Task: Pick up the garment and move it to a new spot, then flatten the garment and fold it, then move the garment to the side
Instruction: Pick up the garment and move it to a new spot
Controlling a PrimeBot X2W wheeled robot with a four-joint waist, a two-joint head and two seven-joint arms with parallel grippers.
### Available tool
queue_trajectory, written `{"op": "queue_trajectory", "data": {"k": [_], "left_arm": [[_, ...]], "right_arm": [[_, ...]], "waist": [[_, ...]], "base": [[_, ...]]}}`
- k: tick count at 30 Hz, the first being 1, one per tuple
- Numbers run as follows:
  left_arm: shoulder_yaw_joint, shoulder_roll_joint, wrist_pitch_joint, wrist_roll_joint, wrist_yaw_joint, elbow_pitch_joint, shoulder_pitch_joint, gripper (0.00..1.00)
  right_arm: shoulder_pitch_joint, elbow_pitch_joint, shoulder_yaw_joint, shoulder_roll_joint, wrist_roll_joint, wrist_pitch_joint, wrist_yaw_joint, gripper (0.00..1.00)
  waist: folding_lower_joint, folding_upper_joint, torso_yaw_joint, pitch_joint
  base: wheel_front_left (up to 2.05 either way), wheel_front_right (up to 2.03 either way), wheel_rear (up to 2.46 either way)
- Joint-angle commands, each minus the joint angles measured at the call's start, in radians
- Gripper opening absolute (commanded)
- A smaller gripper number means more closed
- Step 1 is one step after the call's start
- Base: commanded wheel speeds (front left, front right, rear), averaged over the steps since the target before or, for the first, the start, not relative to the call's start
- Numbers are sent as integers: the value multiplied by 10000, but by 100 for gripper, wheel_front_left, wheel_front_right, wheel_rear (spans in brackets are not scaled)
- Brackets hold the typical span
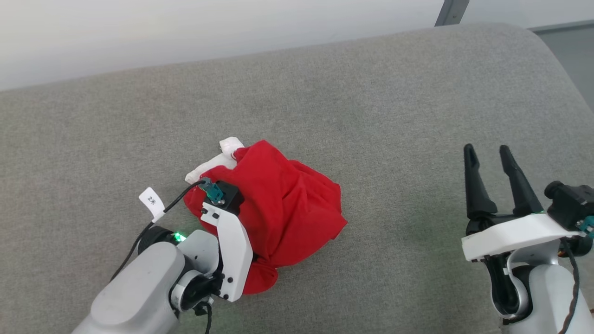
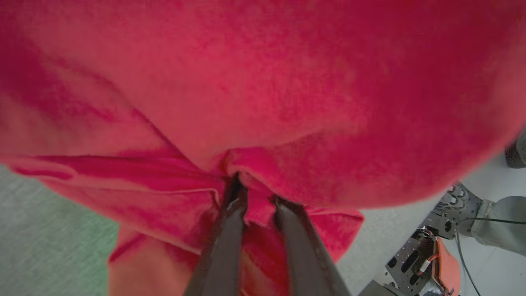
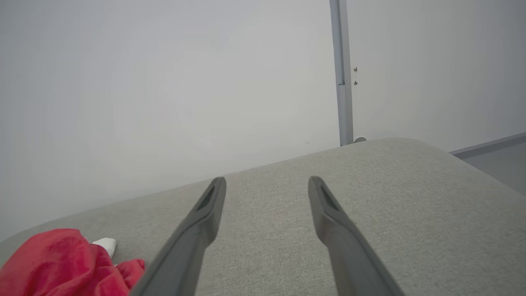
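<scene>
The grey upholstered surface (image 1: 394,93) runs across the head view, with a pale wall behind it. On its left-centre part sits the garment (image 1: 287,204) — a crumpled red heap with no clear long axis, though it slants loosely from the far left to the near right. I cannot tell whether any of it hangs clear of the surface.

The left arm reaches into the heap's near-left side. In the left wrist view, the left hand (image 2: 254,201) has its two dark fingers drawn close on a fold of red cloth pinched between them, so it grips the garment.

The right hand (image 1: 487,153) stands well apart on the garment's right, fingers spread and holding nothing — the left arm is plainly the nearer one, and I judge the carry to a new spot is its job.

A white sleeve (image 1: 222,157) pokes out at the heap's far-left edge.
</scene>
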Motion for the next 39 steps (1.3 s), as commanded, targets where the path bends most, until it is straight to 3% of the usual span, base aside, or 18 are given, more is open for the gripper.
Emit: {"op": "queue_trajectory", "data": {"k": [1, 2, 3, 10, 19, 31, 39], "left_arm": [[-140, -49, -116, 49, -63, 512, 152, 33], [-95, -144, -274, 14, -138, 685, 106, 89], [-23, -217, -402, -79, -193, 827, 59, 100], [288, -108, -1391, -266, -801, 802, -125, 100], [1380, 613, -3933, -395, -989, -156, 418, 100], [2898, 1567, -7470, -94, -407, -1436, 2333, 100], [3779, 1885, -9069, -247, 209, -1935, 3881, 100]], "right_arm": [[-48, 36, 44, -11, 10, -40, 1, 100], [-38, 54, 71, -31, 2, -31, 1, 100], [-25, 69, 94, -46, 4, -22, 1, 100], [148, 117, 144, -222, 12, 71, 1, 100], [423, 138, 142, -501, -126, 133, 1, 100], [880, 213, -4, -676, -413, 209, 1, 100], [994, 291, -7, -789, -457, 138, 1, 100]], "waist": [[0, -1, 30, -79], [0, -1, 55, -127], [0, -1, 83, -181], [0, -1, 380, -571], [0, -1, 898, -1205], [0, -1, 1675, -1839], [0, -1, 1972, -2030]], "base": [[0, 0, 0], [0, 0, 0], [0, 0, 0], [0, 0, 0], [0, 0, 0], [0, 0, 0], [0, 0, 0]]}}
